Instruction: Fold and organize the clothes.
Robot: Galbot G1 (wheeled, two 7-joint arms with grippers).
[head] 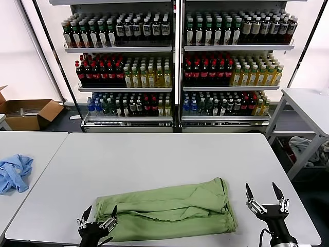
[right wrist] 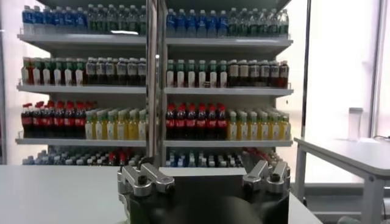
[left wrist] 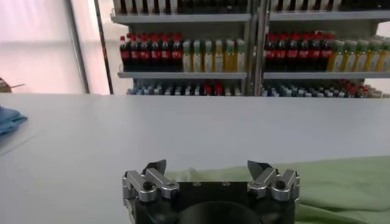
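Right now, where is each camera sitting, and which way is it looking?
Head view: up on the robot's head, looking down at the table with the green shirt; left gripper and right gripper show, both open.
Left wrist view: low behind the left gripper, facing across the shirt toward the drink shelves.
Right wrist view: behind the right gripper, facing the shelves.
All three share the shelves.
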